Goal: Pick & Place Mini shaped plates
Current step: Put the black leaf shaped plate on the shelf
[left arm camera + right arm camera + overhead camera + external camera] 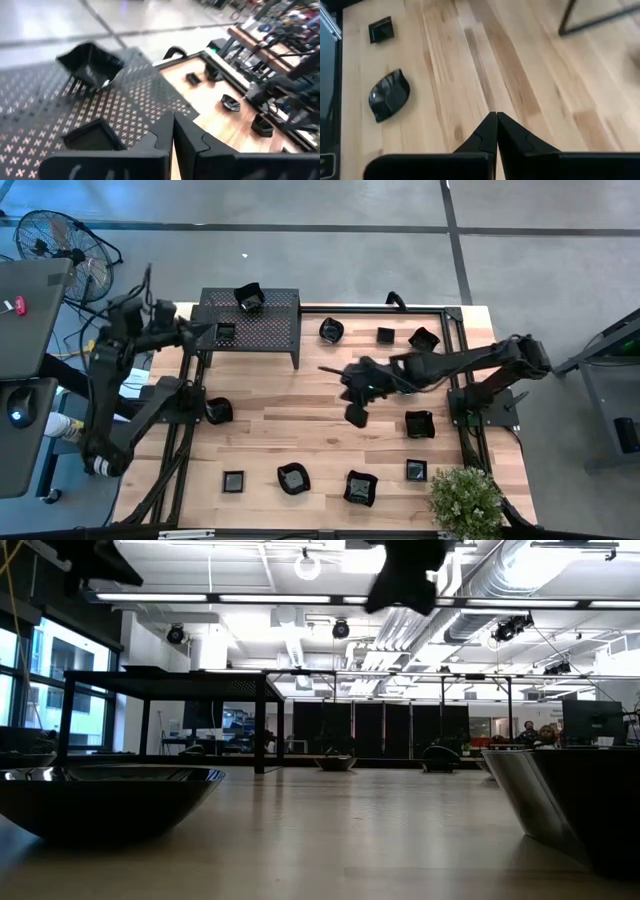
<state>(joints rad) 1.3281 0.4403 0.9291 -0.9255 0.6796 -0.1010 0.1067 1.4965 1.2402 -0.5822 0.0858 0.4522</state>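
Table (300, 435) of pale wood carries a black perforated rack (262, 330) at eleven o'clock and mini shaped plates (361, 488) scattered from one to seven o'clock. Right gripper (357, 392) hovers at centre, jaws pressed together and empty; bare table lies just beneath. Left gripper (207, 332), also closed and empty, sits over the rack beside two plates (248, 297).

grey floor (330, 250), floor fan (62, 242), bright ceiling lights (306, 567) overhead.
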